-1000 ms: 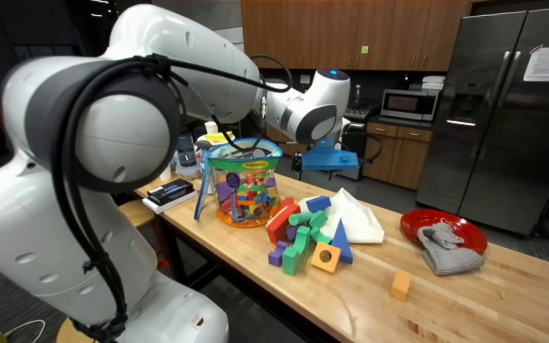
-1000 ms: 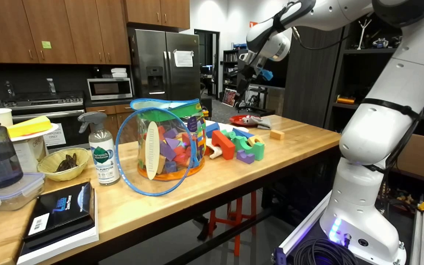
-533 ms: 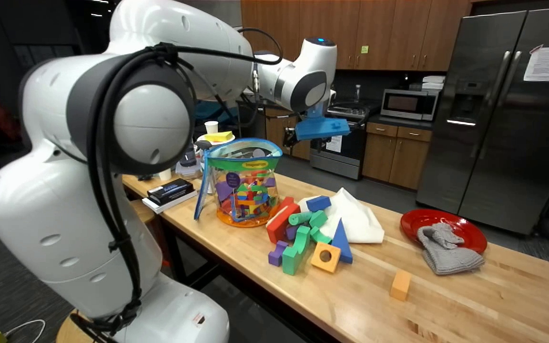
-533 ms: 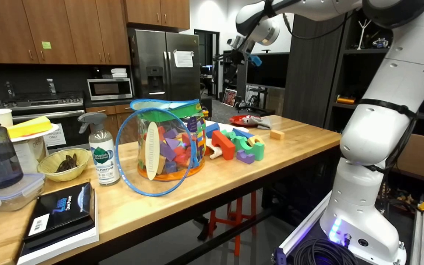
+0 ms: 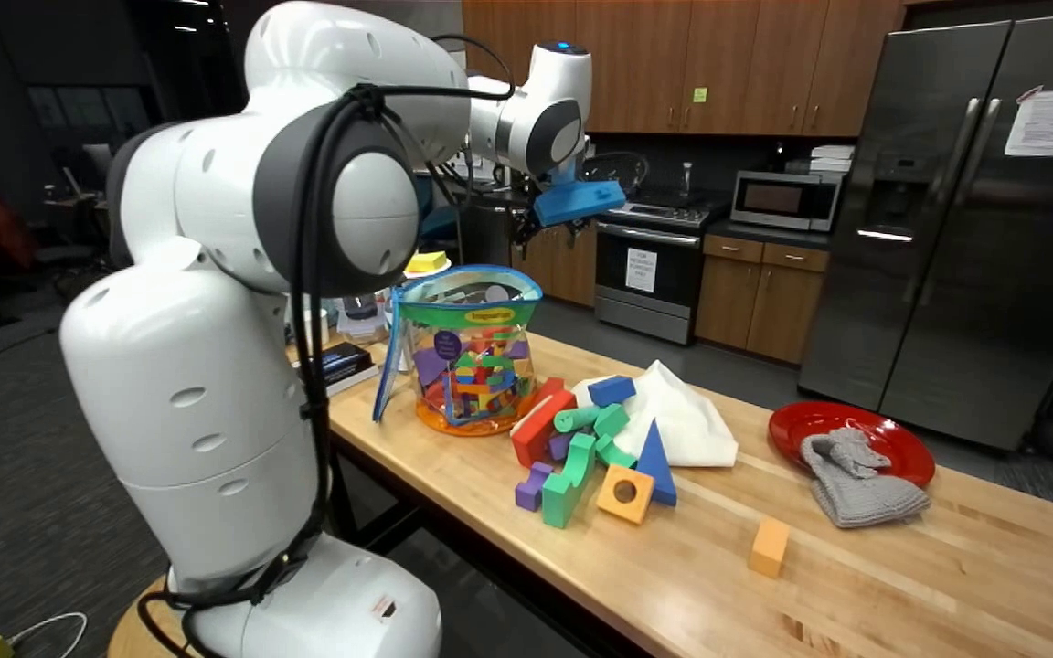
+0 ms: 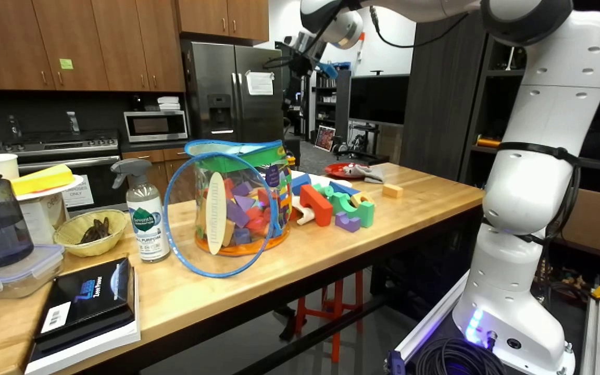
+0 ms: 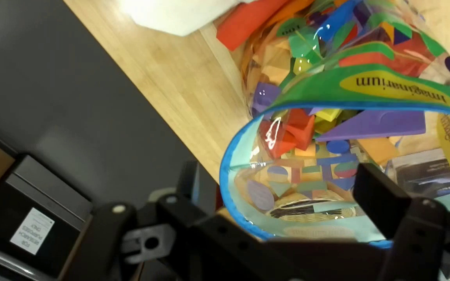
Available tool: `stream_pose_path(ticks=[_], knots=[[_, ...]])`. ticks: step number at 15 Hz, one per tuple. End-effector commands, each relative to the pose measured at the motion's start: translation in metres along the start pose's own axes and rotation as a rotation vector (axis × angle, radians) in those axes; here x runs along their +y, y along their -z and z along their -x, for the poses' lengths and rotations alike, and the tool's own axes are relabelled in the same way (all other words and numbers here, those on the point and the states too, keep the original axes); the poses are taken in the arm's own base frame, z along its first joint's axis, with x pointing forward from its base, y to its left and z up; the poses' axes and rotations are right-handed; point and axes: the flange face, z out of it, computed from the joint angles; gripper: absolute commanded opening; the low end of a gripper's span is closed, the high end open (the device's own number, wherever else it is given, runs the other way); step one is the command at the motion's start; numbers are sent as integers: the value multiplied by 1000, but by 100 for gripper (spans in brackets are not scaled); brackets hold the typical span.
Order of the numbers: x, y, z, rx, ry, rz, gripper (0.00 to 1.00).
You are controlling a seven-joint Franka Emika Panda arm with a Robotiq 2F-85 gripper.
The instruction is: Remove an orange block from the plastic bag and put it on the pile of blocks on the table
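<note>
In the wrist view, the claw [image 7: 279,183] is spread wide; an orange block [image 7: 378,150] shows inside the plastic bag [image 7: 328,86]. In both exterior views, the bag stands just left of the pile of blocks [image 5: 580,454] on the worktop [image 5: 696,585].

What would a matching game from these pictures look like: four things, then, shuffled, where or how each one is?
1. plastic bag
2. gripper
3. lone block
4. grey cloth

A. orange, apart from the pile of blocks
B. partly on the red dish
C. upright, with toy blocks inside
D. open, gripping nothing

Pairs: 1-C, 2-D, 3-A, 4-B
</note>
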Motion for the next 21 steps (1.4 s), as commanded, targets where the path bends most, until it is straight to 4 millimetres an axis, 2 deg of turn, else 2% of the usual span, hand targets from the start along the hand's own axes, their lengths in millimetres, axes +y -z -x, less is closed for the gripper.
stream_pose_path(ticks=[1, 4, 5, 8, 21], knots=[[-2, -16, -43, 16, 88, -28, 100], [-7, -35, -60, 42, 110, 1, 100], [-12, -31, -53, 22, 85, -18, 100], [-12, -43, -59, 31, 91, -12, 100], [-9, -40, -59, 35, 90, -6, 100]])
